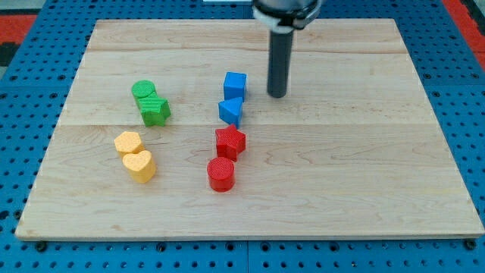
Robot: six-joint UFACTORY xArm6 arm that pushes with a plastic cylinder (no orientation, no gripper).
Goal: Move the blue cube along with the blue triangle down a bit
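Resting on the pale wooden board [364, 189], my tip [277, 94] is sitting at about three o'clock from the small blue plastic cube [235, 83], near it but not touching. I am carrying no pincer at all, only a straight dark rod, so nothing is standing apart, together or clamped on anything. The rod is coming down from the view's top and is standing upright.

The blue cube is lying a little above the board's middle. At six o'clock from it, just beside it and perhaps touching, the blue plastic triangle [231, 111] is sitting; I cannot tell whether there is a gap between the two. My tip is standing at about two o'clock from that triangle.

At six o'clock from the triangle, very close under it, a red star-shaped block [229, 142] is lying, and at six o'clock again a red cylinder [221, 174] is standing just beside the star.

Well apart at nine o'clock from the blue pair, a green cylinder [143, 91] and a green ridged block [155, 111] are huddling together, the second at five o'clock from the first. Below them, two yellow blocks are lying side by side: a rounded yellow block [128, 142] and, at five o'clock from it, a yellow heart-shaped block [140, 165].

A blue pegboard surface [30, 98] is showing around the board.
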